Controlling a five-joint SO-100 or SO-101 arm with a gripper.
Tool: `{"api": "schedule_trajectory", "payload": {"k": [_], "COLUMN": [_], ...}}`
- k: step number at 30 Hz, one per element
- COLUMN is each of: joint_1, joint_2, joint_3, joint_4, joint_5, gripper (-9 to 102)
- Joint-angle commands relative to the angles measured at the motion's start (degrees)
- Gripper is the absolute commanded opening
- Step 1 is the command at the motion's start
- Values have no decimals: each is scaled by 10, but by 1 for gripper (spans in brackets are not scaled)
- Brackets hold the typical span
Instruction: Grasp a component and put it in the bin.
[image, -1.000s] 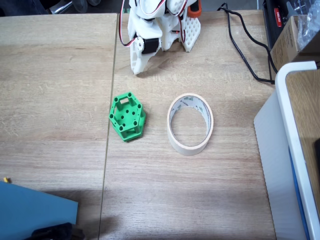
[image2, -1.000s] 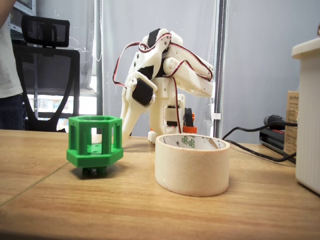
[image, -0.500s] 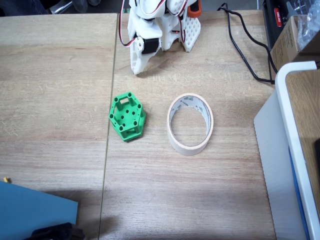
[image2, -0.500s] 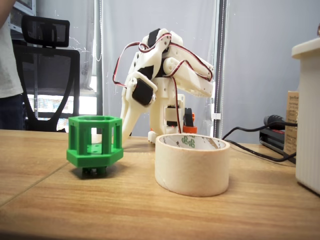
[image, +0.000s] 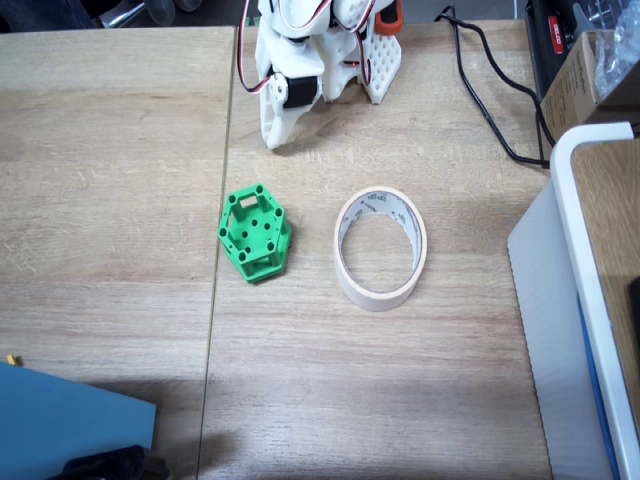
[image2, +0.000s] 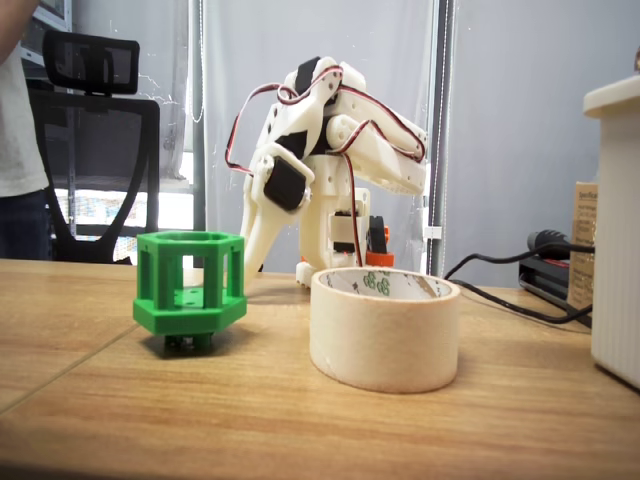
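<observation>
Light wooden table (image: 120, 150), then white 3D-printed arm folded at 12 o'clock in a fixed view, its gripper (image: 270, 140) tip-down near the tabletop, holding nothing; the jaws are shut. Cream masking-tape ring bin (image: 380, 247) sits centre; bright green hexagonal open-frame plastic component (image: 254, 232) stands upright at its 9 o'clock, apart.

Step in hand: reach. Suggest coming down over the component's top and pinching opposite posts.

Low fixed view shows the component's (image2: 190, 288) height and open sides; top-down one shows the gap to the bin.
</observation>
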Motion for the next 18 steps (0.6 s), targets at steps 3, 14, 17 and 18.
{"api": "schedule_trajectory", "payload": {"k": [3,14,17,18], "joint_1": [1,-1,-1,-1], "joint_2": [-5,-75,-161,-192], "joint_3": [-101,-295,-352,-371], "joint_4": [4,4,4,4], "joint_5": [5,4,-3,-3], "gripper": [1,1,1,1]}}
